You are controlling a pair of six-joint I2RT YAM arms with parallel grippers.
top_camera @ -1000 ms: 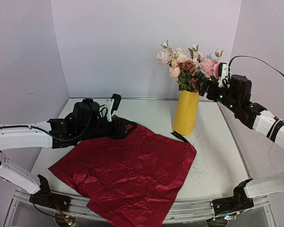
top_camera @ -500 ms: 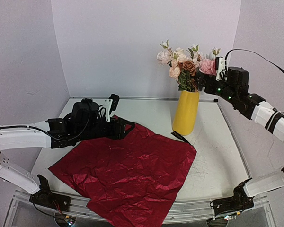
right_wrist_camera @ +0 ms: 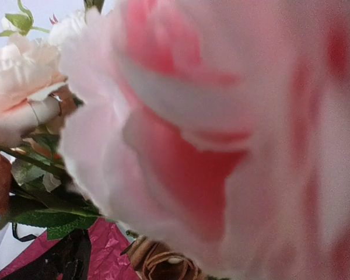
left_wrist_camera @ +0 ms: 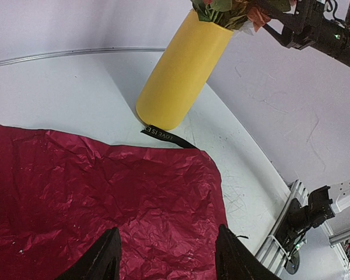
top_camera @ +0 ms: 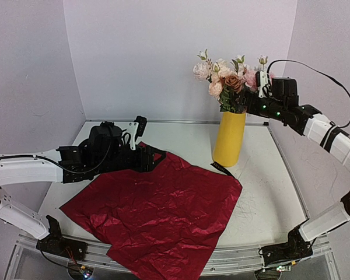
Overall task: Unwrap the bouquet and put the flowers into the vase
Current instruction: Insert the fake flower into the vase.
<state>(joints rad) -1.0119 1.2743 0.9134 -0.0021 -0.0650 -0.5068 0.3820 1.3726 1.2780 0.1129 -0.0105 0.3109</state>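
The flowers (top_camera: 224,76) stand in the vase (top_camera: 230,140), so your right gripper (top_camera: 254,92) gapes wide, holding none (left gripper (left_wrist_camera: 167,231): half-open, empty).

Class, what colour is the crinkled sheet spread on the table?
The sheet is dark red; clearest in the top external view.

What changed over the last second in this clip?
The right gripper moved left and slightly up, from beside the flowers into the pink blooms, jaws open. No grasp or release shows. The left gripper, the red wrapping sheet and the vase stayed where they were.
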